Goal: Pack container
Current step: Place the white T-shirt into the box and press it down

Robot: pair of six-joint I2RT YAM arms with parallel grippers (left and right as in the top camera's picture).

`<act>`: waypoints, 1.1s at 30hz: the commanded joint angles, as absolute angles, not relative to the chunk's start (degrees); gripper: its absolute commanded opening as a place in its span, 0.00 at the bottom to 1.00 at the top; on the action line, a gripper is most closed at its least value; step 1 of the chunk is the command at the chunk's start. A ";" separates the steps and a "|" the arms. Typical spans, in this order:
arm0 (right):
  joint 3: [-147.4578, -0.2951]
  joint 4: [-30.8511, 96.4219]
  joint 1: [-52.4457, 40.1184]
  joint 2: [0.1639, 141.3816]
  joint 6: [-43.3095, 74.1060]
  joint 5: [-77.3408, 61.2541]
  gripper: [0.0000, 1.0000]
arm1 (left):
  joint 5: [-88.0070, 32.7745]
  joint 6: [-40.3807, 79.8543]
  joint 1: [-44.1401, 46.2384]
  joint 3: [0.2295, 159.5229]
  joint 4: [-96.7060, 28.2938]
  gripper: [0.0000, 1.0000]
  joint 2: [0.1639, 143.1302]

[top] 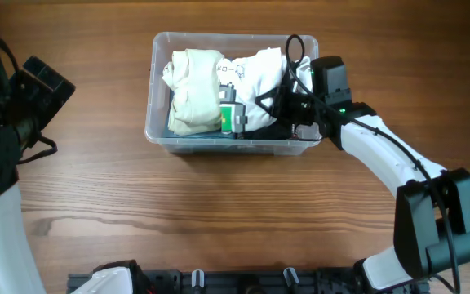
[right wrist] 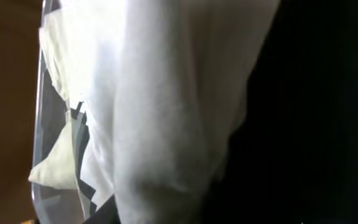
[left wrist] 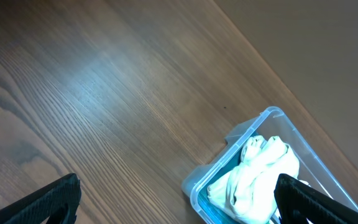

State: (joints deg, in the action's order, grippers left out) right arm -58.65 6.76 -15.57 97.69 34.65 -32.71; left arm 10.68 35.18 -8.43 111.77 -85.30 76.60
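Observation:
The clear container (top: 155,82) stands at the table's far centre. It holds a cream cloth (top: 192,90) on the left, a white garment (top: 255,73) on the right, and a small green and grey item (top: 232,117) between them. My right gripper (top: 288,100) reaches into the container's right end, against the white garment (right wrist: 154,93), which fills the right wrist view; its fingers are hidden. My left gripper (left wrist: 178,196) is open and empty, above the table left of the container (left wrist: 194,186).
A dark rail (top: 243,282) runs along the table's front edge. The brown wooden table (top: 219,204) stretches in front of the container. The right arm (top: 398,163) crosses the right side.

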 commanded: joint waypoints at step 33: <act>-74.43 30.30 -20.23 85.80 16.10 -23.38 0.59 | 11.18 34.72 -8.80 111.81 -85.14 1.00 76.60</act>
State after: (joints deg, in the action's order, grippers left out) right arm -70.30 26.39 -20.67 96.14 22.94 -24.80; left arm 10.68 35.18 -8.43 111.77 -85.30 76.60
